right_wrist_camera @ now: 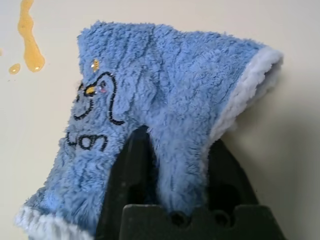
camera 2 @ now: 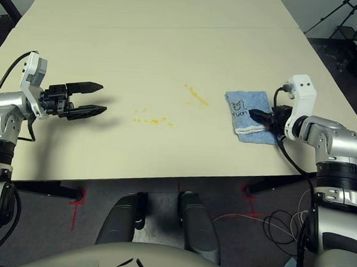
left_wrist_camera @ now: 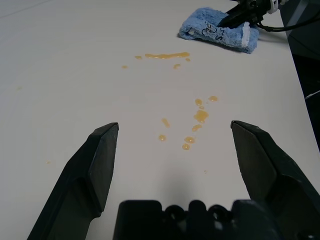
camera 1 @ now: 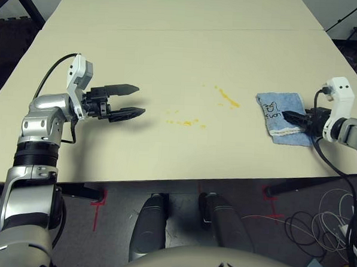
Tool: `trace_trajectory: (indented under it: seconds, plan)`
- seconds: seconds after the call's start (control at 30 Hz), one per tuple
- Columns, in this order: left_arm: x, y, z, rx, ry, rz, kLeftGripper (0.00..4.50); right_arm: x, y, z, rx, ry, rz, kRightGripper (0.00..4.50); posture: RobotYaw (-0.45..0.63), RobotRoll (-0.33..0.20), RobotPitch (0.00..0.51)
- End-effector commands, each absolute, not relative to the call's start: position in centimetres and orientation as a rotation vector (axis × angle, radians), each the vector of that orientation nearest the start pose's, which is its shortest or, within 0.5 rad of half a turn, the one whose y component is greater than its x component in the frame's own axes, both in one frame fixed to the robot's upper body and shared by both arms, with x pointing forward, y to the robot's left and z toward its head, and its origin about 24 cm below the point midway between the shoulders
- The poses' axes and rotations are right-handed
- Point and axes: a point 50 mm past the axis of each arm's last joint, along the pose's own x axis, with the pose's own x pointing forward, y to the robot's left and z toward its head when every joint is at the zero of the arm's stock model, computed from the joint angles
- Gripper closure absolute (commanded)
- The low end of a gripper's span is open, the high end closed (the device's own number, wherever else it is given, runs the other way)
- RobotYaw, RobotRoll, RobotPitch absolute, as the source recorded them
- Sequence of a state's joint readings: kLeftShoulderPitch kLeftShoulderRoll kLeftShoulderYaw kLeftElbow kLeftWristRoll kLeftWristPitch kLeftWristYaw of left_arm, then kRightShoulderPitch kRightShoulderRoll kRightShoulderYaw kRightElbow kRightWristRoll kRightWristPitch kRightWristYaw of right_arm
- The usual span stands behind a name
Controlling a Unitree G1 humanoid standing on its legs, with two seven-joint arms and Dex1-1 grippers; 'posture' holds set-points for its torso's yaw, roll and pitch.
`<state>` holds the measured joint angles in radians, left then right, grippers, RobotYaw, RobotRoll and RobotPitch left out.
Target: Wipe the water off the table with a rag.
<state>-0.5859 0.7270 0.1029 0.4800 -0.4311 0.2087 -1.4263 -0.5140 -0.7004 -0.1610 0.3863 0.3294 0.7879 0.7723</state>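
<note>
On the robot's left, the left gripper hovers over the large pale cream-beige matte table, its two black fingers spread wide and holding nothing. Bare tabletop lies around it, with the near edge close below. Toward the middle sits the water, small yellow-orange droplets in one patch, and a second thin streak farther right, just beside the small folded light blue terry rag. The rag lies near the table's right edge and near front edge. The right gripper is closing on a raised fold of it. The left wrist view shows the droplets singly; the right wrist view shows the rag's white edge and dark printed logo.
</note>
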Motion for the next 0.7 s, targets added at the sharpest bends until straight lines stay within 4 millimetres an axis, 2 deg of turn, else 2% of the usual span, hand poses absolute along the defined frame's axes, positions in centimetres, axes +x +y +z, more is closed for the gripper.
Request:
trace_trajectory:
  seconds: [0.03,0.1,0.13,0.27,0.53,0.7]
  plan:
    - [30.8,26.3,16.2,0.167,0.096,-1.154,0.0,30.5,-28.9,9.1,0.067,0.647,0.414,3.87,0.12,0.0,0.187]
    - [30.8,26.3,16.2,0.168,0.096,-1.154,0.0,30.5,-28.8,9.3,0.064,0.638,0.423,4.41,0.12,0.0,0.187]
    - [30.8,26.3,16.2,0.168,0.096,-1.153,0.0,30.5,-28.8,9.4,0.064,0.63,0.428,4.44,0.12,0.0,0.188]
    - [30.8,26.5,16.2,0.172,0.101,-1.148,0.0,30.9,-28.8,10.6,0.093,0.555,0.451,4.44,0.12,0.0,0.188]
    - [30.9,26.8,16.2,0.183,0.101,-1.133,0.0,32.3,-29.3,15.2,0.158,0.38,0.458,4.44,0.13,0.0,0.185]
    - [30.9,26.8,16.2,0.187,0.101,-1.129,0.0,33.8,-28.1,17.5,0.182,0.303,0.46,4.44,0.13,0.0,0.183]
